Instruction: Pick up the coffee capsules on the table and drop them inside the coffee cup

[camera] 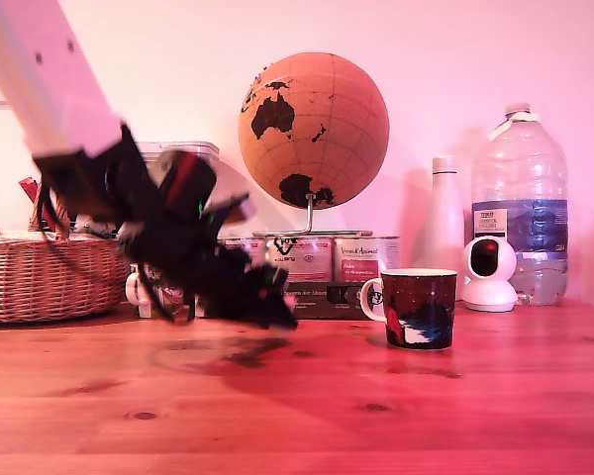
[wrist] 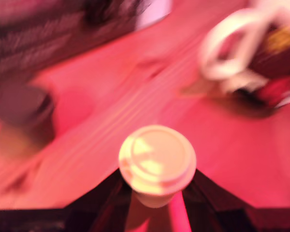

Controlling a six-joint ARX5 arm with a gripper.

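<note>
Your claw [wrist: 157,193] is closed on the cream-white capsule [wrist: 157,162], flat rim facing the wrist camera, dark fingers [wrist: 99,203] pressed to its sides. In the exterior view the arm slopes down from upper left, blurred, claw [camera: 267,302] hanging above the wooden table [camera: 297,396]. Beyond the claw, to one side, sits the dark brown capsule [wrist: 21,104]. Farther out, opposite side, stands the coffee cup [camera: 418,309], well apart.
</note>
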